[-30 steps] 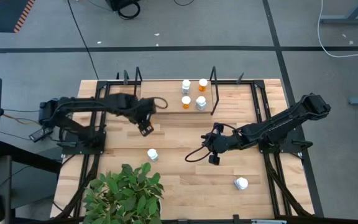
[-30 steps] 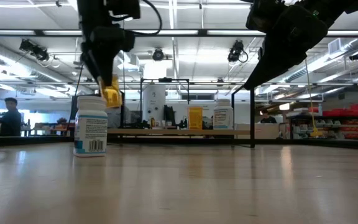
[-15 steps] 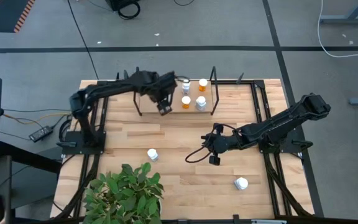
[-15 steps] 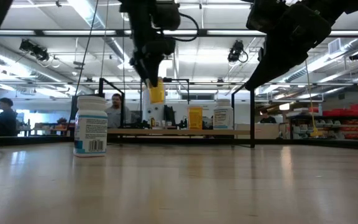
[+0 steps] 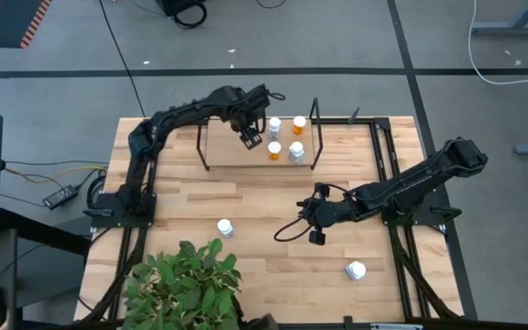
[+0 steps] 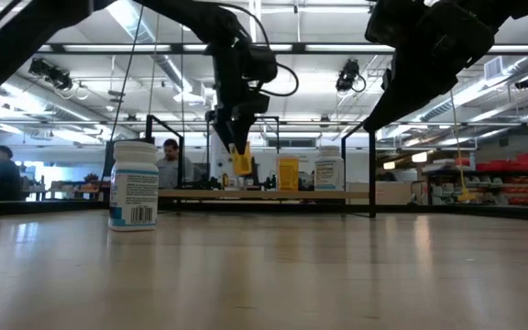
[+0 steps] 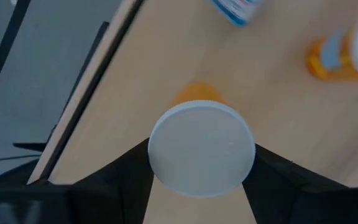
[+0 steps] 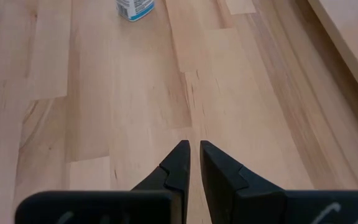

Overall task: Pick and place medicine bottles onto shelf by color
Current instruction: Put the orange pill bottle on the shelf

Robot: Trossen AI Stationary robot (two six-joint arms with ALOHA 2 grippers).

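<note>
The left pincer point(image 5: 252, 139) is reaching out over the shelf point(image 5: 227, 151) at the far side of the tabletop point(image 5: 264, 247), its fingers clamping an orange bottle point(image 6: 241, 161) by the sides; in the left wrist view the white cap point(image 7: 201, 149) is sitting between the two dark fingers, with the orange body showing below it above the light board. In the low view the bottle is hanging a little above the shelf board. Four other bottles are standing on the shelf just beside the pincer: a white one point(image 5: 274, 124), an orange one point(image 5: 299, 123), another orange one point(image 5: 274, 149) and a white one point(image 5: 296, 151). The right pincer point(image 5: 314, 213) is hovering low over the middle of the tabletop, fingers nearly touching and gripping nothing. A white bottle point(image 5: 225, 227) is standing near the plant point(image 5: 183, 284), and another white bottle point(image 5: 356, 270) is standing near the front right
</note>
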